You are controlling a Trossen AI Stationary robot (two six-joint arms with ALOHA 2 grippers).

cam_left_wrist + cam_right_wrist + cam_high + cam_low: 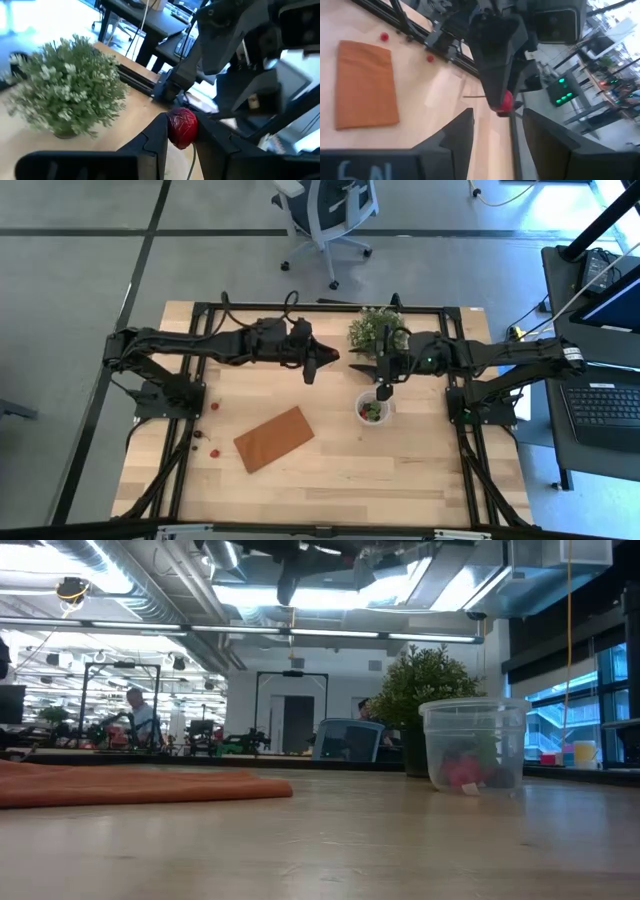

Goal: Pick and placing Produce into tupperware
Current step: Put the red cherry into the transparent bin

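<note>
My left gripper hovers above the table's middle, between the plant and the brown board, shut on a red round produce piece. The right wrist view also shows that piece at the left fingers' ends. My right gripper is open and holds nothing. It hangs beyond the clear round tupperware cup. The cup stands upright on the table with red and dark pieces inside. Two more red pieces lie on the table near the left arm's base. My left gripper pinches the red piece between its two fingers, one on either side of it. The piece is lifted clear of the table, and a thin stem hangs below it.
A green potted plant stands just beyond both grippers toward the far edge. The flat brown board lies on the table left of the cup. Black frame rails run along the table's sides. An office chair stands beyond the far edge.
</note>
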